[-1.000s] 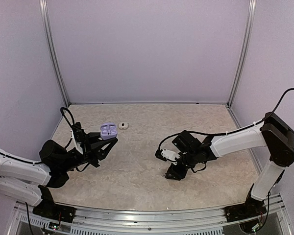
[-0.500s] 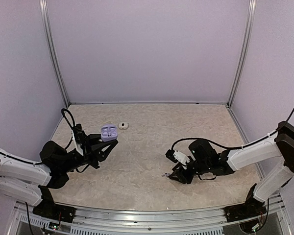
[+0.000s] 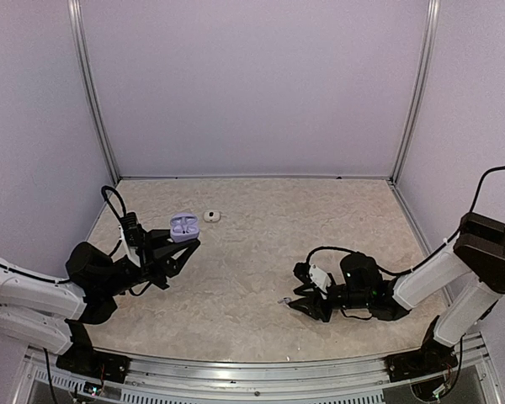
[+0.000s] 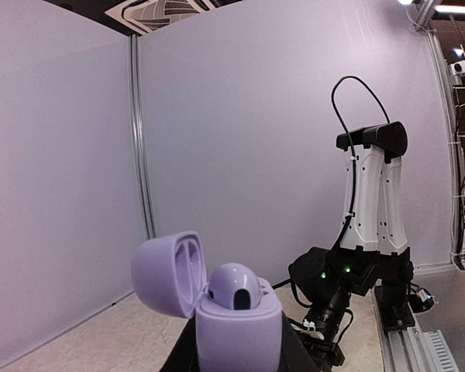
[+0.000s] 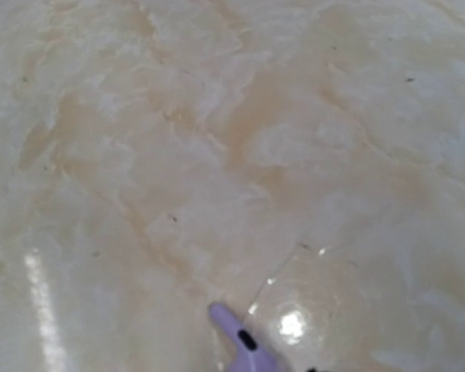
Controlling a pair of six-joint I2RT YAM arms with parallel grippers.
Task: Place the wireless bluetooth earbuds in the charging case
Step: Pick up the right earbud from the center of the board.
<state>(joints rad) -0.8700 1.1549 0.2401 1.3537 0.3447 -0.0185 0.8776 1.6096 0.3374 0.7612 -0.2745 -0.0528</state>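
Note:
My left gripper (image 3: pixel 175 246) is shut on the lilac charging case (image 3: pixel 183 226) and holds it above the table's left side. In the left wrist view the case (image 4: pixel 236 329) stands upright with its lid (image 4: pixel 169 265) swung open to the left. One lilac earbud (image 4: pixel 234 285) sits in it. A second earbud (image 3: pixel 284 300) lies on the table right of centre, at the tips of my right gripper (image 3: pixel 296 301), which is low over the surface. In the right wrist view only that earbud's stem (image 5: pixel 239 339) shows at the bottom edge. The right fingers are out of that view.
A small white rounded case (image 3: pixel 211 216) lies on the table behind the lilac case. Pale walls with metal corner posts (image 3: pixel 93 109) close in the marbled table (image 3: pixel 252 252) on three sides. The right arm (image 4: pixel 372 209) shows across from the left wrist camera.
My right arm has turned its gripper, which is still down at the earbud on the table. The left arm with the case has barely moved.

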